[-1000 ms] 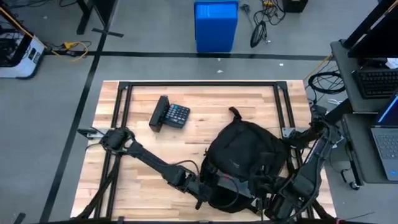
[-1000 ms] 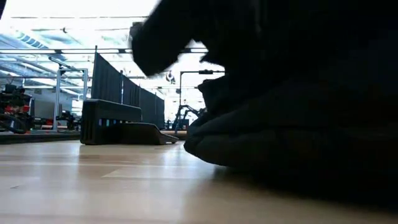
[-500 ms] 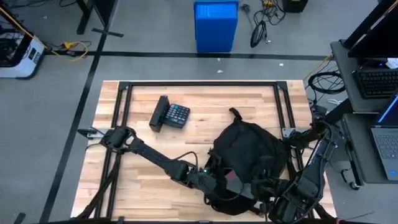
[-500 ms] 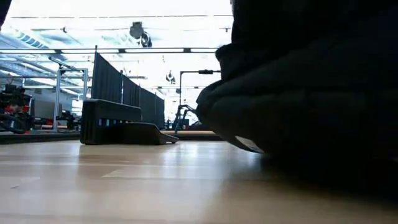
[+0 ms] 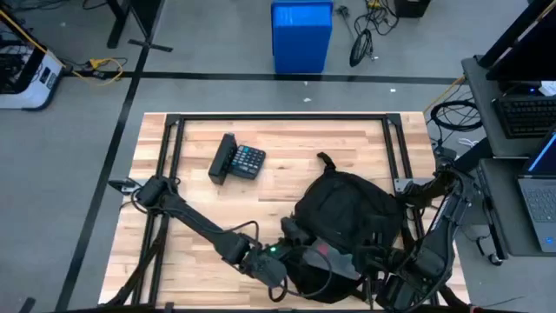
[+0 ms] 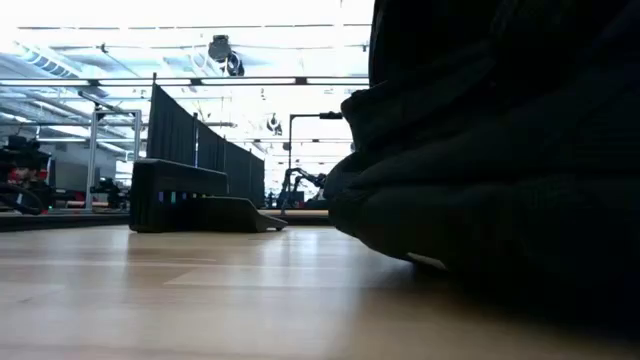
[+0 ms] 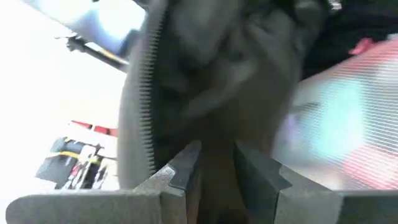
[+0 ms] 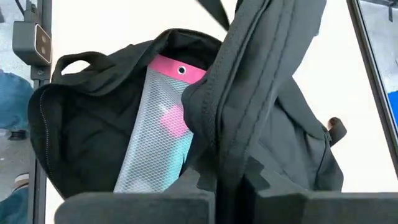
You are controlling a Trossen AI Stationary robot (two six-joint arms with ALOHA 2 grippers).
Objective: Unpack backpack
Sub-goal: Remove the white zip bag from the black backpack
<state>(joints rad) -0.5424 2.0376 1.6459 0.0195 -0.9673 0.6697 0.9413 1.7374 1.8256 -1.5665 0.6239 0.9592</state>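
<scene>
The table (image 5: 287,187) is a pale butcher-block wooden top framed by black metal rails, standing on a grey floor crossed by dark tape lines. Beyond its far edge sits a blue bin (image 5: 301,36), with loose cables (image 5: 362,39) nearby, and a desk with a keyboard (image 5: 526,113) and a laptop (image 5: 543,187) stands off the table's right side. In the low view the room behind shows dark partition panels (image 6: 200,150) under bright ceiling lights. A black calculator (image 5: 237,161) lies on the far left part of the table, well apart from the backpack (image 5: 347,217), which rests on the near right part of the table. The backpack is a large, rounded, black fabric bag, slumped, with a carry loop at its far end; in the low view it fills the right side as a dark bulk. In the right wrist view its mouth gapes open, showing a mesh pouch (image 8: 163,134) with a pink top edge and pink and teal contents inside. The left gripper (image 7: 217,168) is at the near edge of the backpack, its fingers slightly apart with dark fabric beside the zipper teeth between them; whether they actually pinch it cannot be told. The right gripper (image 8: 229,177) is at the near right of the bag, its fingers pressed onto a black strap (image 8: 258,81) that runs up from between them.
</scene>
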